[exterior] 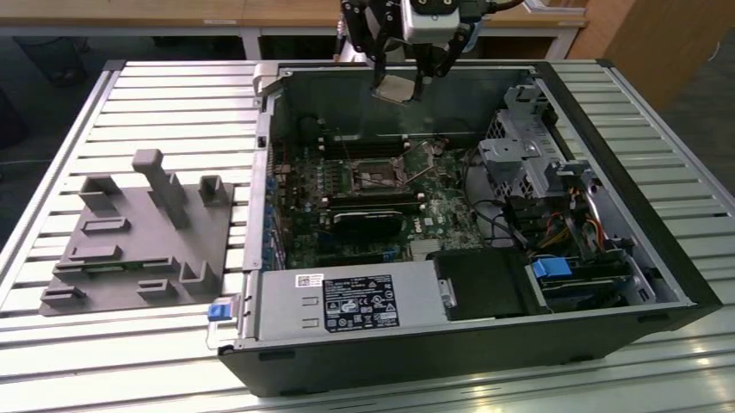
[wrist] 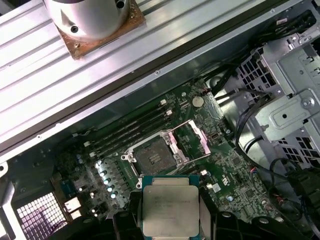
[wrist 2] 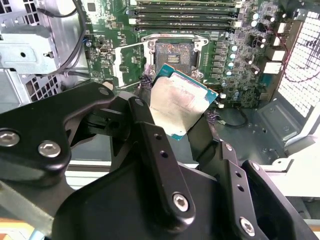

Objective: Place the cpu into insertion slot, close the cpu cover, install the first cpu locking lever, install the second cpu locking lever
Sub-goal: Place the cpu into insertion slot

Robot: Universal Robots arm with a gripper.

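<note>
The cpu (exterior: 398,88) hangs in the upper middle of the exterior view, pinched by its edges in the gripper (exterior: 402,83), whose fingers press against two opposite sides; it is lifted above the far side of the open computer case (exterior: 460,366); the insertion slot (exterior: 377,178) sits near the frame's centre on the green motherboard (exterior: 442,219), well apart from the chip and bare; in the first wrist view the cpu cover (wrist: 192,142) stands swung open beside the socket; by my judgement no step is finished: seating the chip, closing the cover and both levers remain.
</note>
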